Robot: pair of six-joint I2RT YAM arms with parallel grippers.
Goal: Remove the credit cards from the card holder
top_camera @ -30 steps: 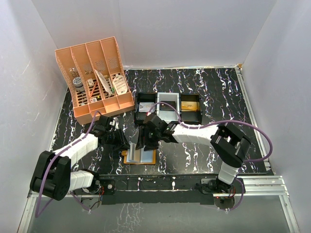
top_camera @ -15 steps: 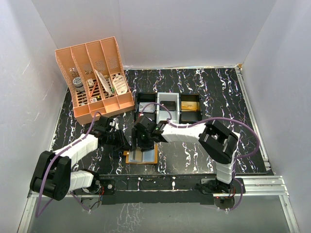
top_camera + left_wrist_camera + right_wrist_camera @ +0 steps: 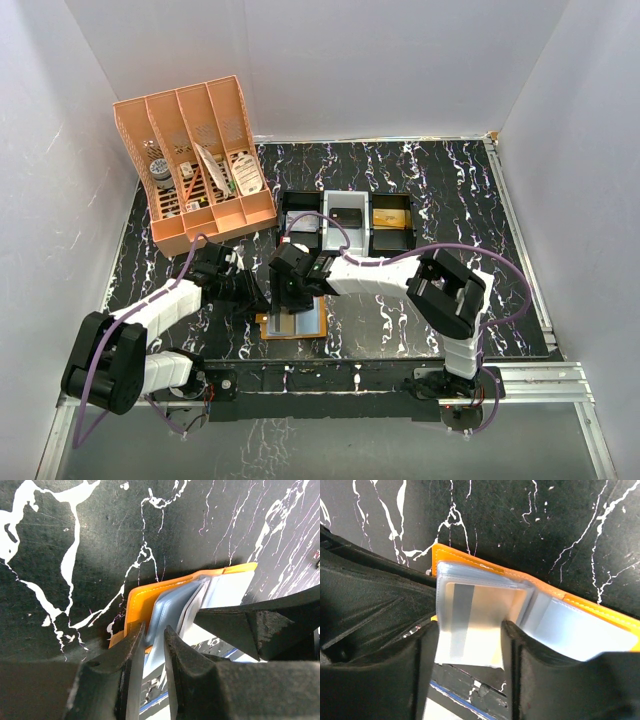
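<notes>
The left pincer (image 3: 154,635) is pinching down to a narrow slit on a pale blue inner leaf of the card holder (image 3: 145,592). The holder is lying open and flat right under its tips, with the orange cover spreading just ahead. The holder's long axis is running sideways from this pincer toward the right pincer (image 3: 470,632), and the two are working at its left half, close beside each other. The right one is standing about half open, its jaws flanking a credit card (image 3: 475,605) that is still inside a clear sleeve, long axis in line with the fingers. Both long edges are meeting the jaws, though I cannot tell whether they are truly biting. That arm is sitting nearer the card, and a straight draw backward is looking like the call. The black marbled table (image 3: 430,190) is looking slick beneath. An orange organizer (image 3: 195,165) is standing well beyond the left pincer, and a black tray (image 3: 392,247) is sitting near, beyond the right.
</notes>
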